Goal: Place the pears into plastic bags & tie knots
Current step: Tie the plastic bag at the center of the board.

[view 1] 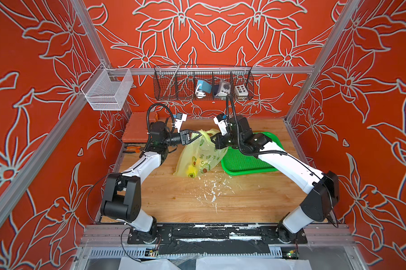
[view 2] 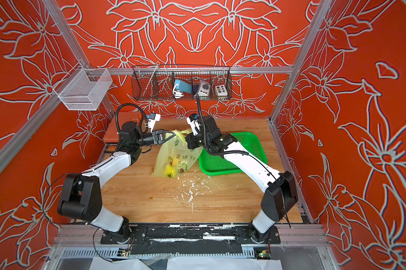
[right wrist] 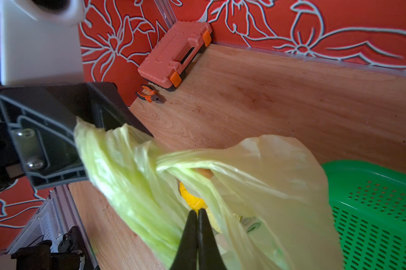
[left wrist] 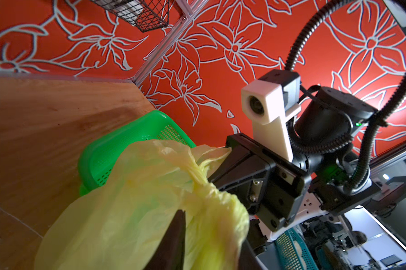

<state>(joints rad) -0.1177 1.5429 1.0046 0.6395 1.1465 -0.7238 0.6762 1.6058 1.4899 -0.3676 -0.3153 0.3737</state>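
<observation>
Both top views: right claw (view 1: 212, 138) clamped on twisted handles (view 1: 206, 133) of bag (view 1: 197, 157); left claw (view 1: 199, 135), jaws parted, directly opposite.

Pretty clearly a robot lab test cell, not anybody's home. Boxed in by aluminium frame rails (view 1: 281, 69) and red flower-print backdrop panels (view 1: 33, 121), with two robot arms (view 1: 288, 161) bolted to a black base plate (view 1: 171, 233) at the edge of the wooden desk (view 1: 173, 201). Wire basket (view 1: 164, 88) of button boxes (view 1: 241, 90) up back, orange tool case (right wrist: 173, 53) and pliers (right wrist: 150, 94) lying around.
</observation>
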